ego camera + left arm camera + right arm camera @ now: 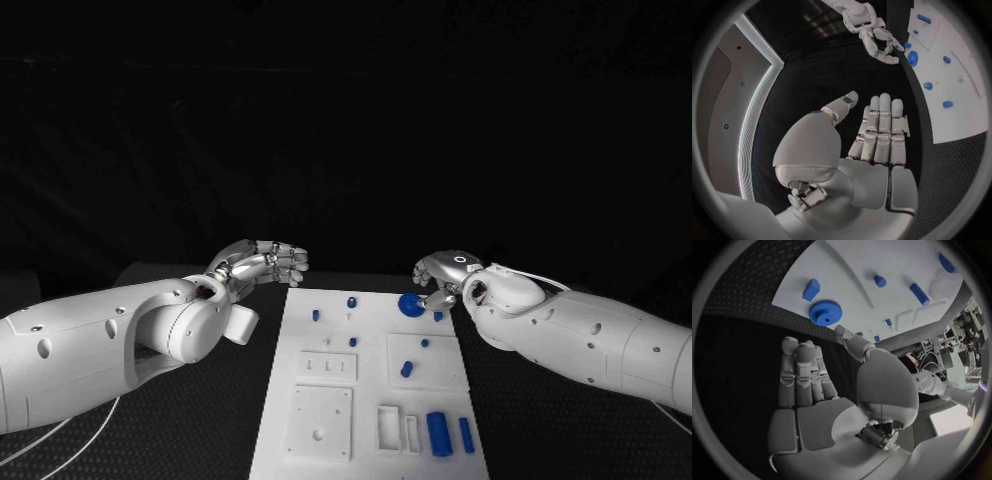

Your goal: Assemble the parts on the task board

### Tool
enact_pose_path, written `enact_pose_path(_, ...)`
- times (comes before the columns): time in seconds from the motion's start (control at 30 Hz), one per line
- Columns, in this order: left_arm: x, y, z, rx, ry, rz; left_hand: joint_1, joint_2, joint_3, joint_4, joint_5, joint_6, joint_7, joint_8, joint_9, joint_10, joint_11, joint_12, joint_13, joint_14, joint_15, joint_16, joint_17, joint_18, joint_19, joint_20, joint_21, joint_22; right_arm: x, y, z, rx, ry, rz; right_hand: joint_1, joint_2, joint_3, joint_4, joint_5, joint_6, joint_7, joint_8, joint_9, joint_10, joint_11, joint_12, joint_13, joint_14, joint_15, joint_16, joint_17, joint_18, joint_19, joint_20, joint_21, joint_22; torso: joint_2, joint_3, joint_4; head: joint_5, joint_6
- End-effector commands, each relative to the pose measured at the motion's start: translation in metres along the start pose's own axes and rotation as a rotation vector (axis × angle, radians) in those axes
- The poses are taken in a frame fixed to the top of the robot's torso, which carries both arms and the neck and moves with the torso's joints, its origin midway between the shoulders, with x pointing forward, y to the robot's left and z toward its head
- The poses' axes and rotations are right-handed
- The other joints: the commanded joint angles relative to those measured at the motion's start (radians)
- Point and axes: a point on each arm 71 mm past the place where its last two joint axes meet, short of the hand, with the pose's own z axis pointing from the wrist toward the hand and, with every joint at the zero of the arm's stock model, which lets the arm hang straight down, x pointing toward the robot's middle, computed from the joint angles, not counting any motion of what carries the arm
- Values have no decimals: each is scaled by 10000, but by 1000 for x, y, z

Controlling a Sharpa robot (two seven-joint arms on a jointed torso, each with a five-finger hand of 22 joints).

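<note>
Right hand: the right hand point(444, 280) is down at the far right corner of the board, fingers straight and together, holding nothing.
Left hand: the left hand point(263, 264) is off the board's far left corner, fingers loosely extended, empty.
Room: black table point(216, 400) lies bare on both sides of the white board point(378, 345).
Gear: a blue toothed gear point(825, 312) lies flat on the board, just beside the right fingertips.
Other parts: small blue pegs point(352, 301) stand near the far edge; blue bars point(438, 434) lie at the near right.
Surfaces: matte white plate with recessed slots; silver jointed hands.
</note>
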Motion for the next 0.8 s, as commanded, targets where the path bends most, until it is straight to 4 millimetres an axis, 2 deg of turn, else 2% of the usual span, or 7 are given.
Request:
enact_pose_path(0.03,3,-1,0,139,240,-38,-107,13,-3,-65,-42,27,-2,-42,13,4,36,-13,16,27,19,-53,15,127,-72,-30,55,165,10,0,0,-133,670,-195,-146,-25,-135,15,-20,-65,-56,-30,-9,0,-6,55,14,-56,37,50,-19,315,-39,-3,-27,185,26,4,54,-31,-56)
enact_pose_path(0.1,3,-1,0,136,225,-34,-109,15,-1,-66,-42,27,-2,-43,14,1,37,-15,17,27,20,-54,15,127,-73,-30,56,165,13,-1,-2,-120,727,-301,-223,-24,-316,-44,-18,-94,-152,-15,2,262,-96,188,107,-155,-51,37,-27,315,-123,26,-48,186,28,4,58,-22,-79)
enact_pose_path(0.23,1,-1,0,122,199,-28,-112,17,1,-68,-42,26,-1,-44,16,-2,39,-18,18,26,20,-56,17,127,-73,-30,57,165,15,-1,-1,-177,710,-291,-331,0,-678,-152,-18,-142,-152,27,32,1252,-502,779,641,-343,-441,197,112,315,-148,17,54,209,76,38,71,-21,-74)
enact_pose_path(0.47,3,-1,1,124,245,-34,-114,17,4,-72,-41,25,-1,-46,20,-6,41,-21,20,27,20,-57,19,127,-74,-30,58,164,15,2,0,-289,687,-217,-283,54,-813,-84,-13,-70,-168,150,110,1943,-833,1770,1990,-374,-742,353,225,315,-116,-29,210,198,84,48,87,-21,-99)
enact_pose_path(0.53,3,-1,1,119,247,-34,-115,18,5,-73,-41,25,-1,-47,20,-7,41,-22,20,27,20,-58,20,127,-74,-30,59,164,16,1,1,-276,719,-195,-223,44,-912,-50,-53,-51,-296,159,118,1639,-1011,3029,3205,-355,-806,475,301,315,-57,-54,322,207,87,53,97,-24,-90)
enact_pose_path(0.63,3,-1,1,111,247,-34,-116,20,8,-74,-40,24,-1,-49,22,-9,43,-23,21,27,20,-59,21,127,-75,-30,59,164,16,0,2,-240,730,-119,-185,142,-816,112,53,-33,-351,132,104,465,-998,5428,5480,-333,-968,729,453,315,-14,-108,537,233,78,49,98,-41,-88)
enact_pose_path(0.8,3,0,2,95,244,-30,-119,21,10,-76,-39,22,0,-51,24,-11,44,-26,22,27,20,-60,23,127,-76,-30,60,164,17,-3,3,-145,879,-69,-172,333,-565,254,-7,-43,-387,86,69,-129,-1118,7289,7062,-330,-1007,1198,809,315,61,-219,937,241,75,52,90,-18,-97)
